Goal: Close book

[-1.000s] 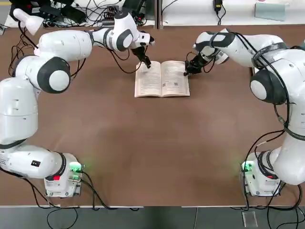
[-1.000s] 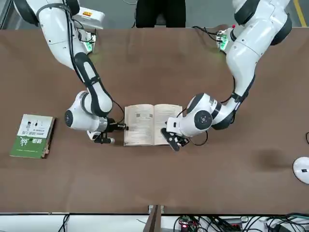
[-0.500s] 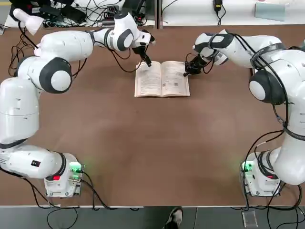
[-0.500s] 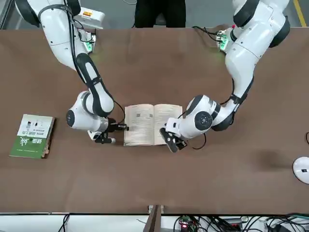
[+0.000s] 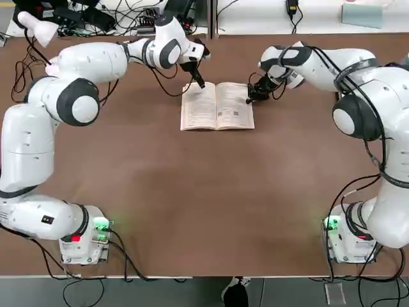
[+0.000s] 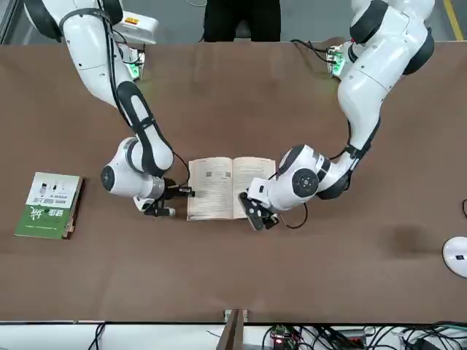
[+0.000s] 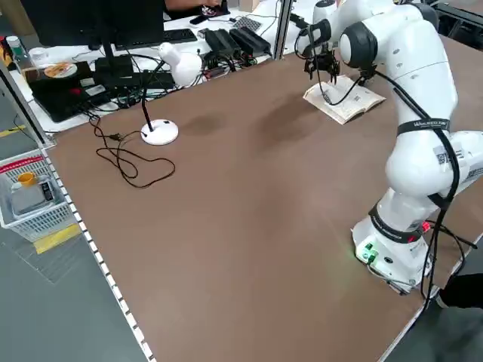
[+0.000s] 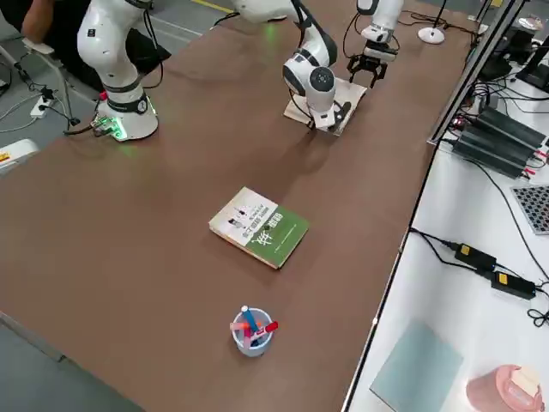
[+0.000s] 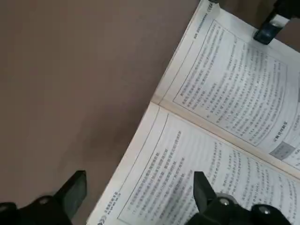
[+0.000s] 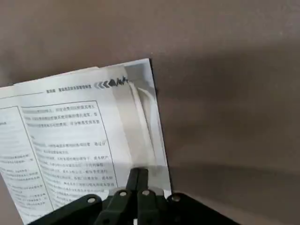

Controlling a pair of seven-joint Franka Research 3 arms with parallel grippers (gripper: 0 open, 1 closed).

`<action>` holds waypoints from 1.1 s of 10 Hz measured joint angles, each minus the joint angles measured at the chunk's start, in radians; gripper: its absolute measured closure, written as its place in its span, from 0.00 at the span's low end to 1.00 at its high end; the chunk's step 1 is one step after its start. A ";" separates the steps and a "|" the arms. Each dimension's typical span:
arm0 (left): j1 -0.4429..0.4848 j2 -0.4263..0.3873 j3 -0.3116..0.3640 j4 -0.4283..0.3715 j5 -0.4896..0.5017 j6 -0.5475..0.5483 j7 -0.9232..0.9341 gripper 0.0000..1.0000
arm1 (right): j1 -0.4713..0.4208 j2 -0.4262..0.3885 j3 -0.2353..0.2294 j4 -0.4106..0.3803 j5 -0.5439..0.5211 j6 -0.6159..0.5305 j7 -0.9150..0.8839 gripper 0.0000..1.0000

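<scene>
From above, upper centre, the book (image 5: 234,107) (spine up-down) has the open left pincer (image 9: 140,180) upper left, the closed right pincer (image 10: 138,170) by its right edge.

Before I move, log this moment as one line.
open cream-paged paperback: lying open | left gripper: open, over book's left side | right gripper: shut, at right page edge | closing: not done
</scene>
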 joint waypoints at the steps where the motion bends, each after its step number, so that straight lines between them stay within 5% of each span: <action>1: -0.004 0.006 0.000 0.000 0.000 0.000 0.004 0.00 | 0.000 0.000 0.000 0.000 0.000 0.000 -0.002 0.99; 11: -0.007 0.047 -0.012 0.014 -0.020 0.015 0.023 0.00 | 0.000 0.000 0.000 -0.001 0.000 0.001 -0.006 0.99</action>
